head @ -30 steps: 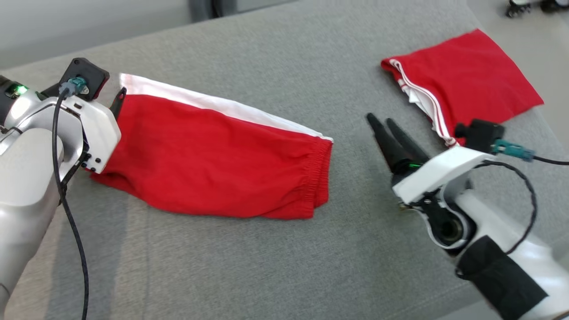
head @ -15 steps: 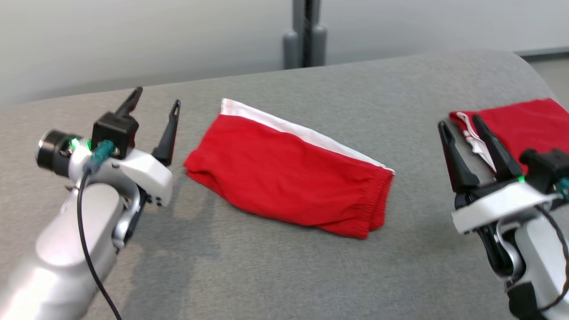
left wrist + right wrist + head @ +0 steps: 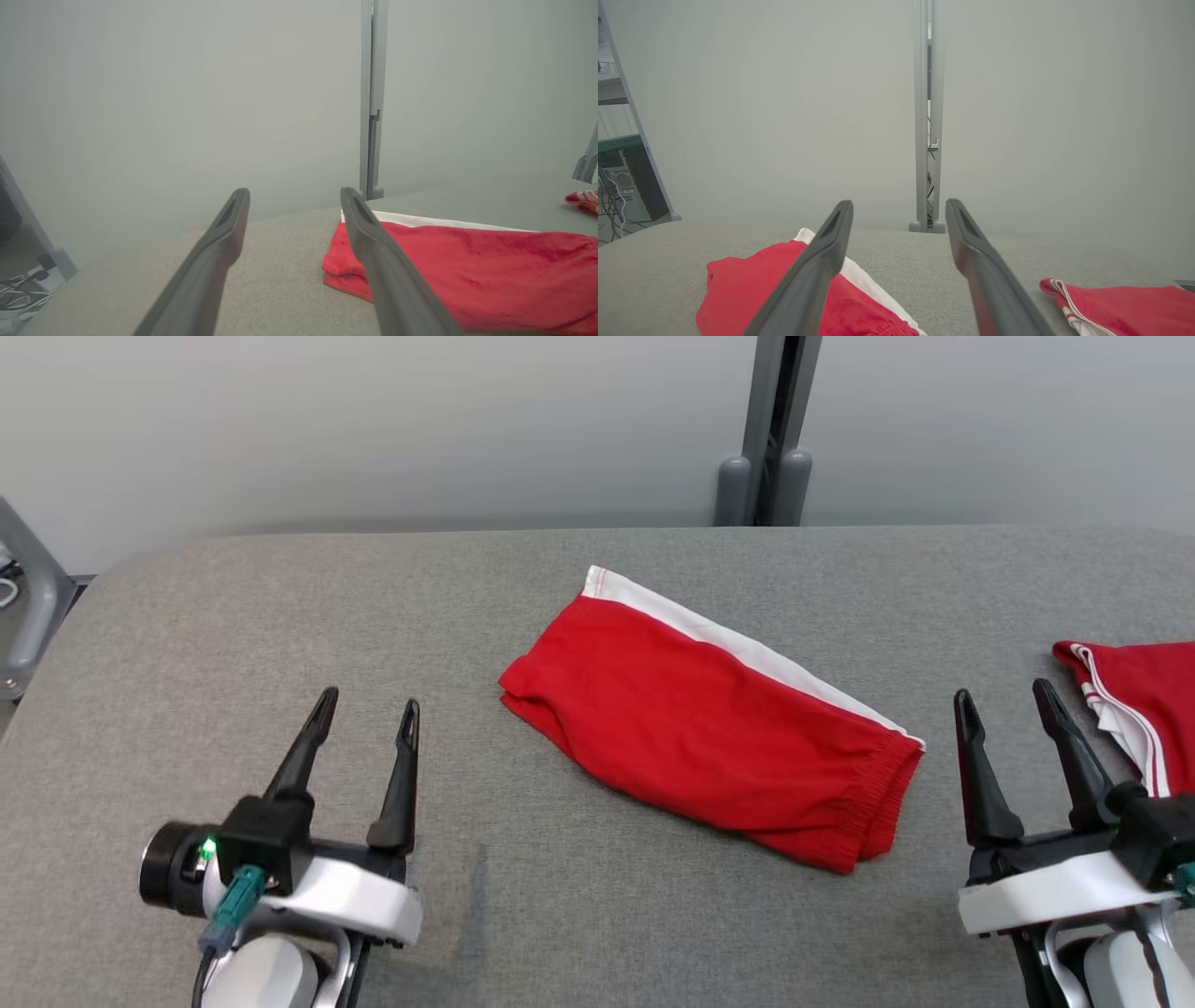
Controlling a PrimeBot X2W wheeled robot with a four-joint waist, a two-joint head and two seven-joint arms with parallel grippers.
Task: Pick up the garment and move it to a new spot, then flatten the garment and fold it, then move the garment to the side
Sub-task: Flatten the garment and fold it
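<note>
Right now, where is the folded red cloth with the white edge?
Head view: the folded red cloth garment lies midway across the grey fabric tabletop, between the left end effector and right end effector.

A grey, fabric-covered table [image 3: 280,616] with rounded corners spans the head view. Behind it stands a plain pale grey wall [image 3: 373,420], evenly and softly lit. At 1 o'clock a grey upright post [image 3: 767,429] rises against the wall, with two short stubs at its foot. At 9 o'clock a slanted grey frame leg [image 3: 33,602] shows. In the right wrist view, also at 9 o'clock, dark equipment [image 3: 637,186] and cables stand beyond the wall's edge.
</note>
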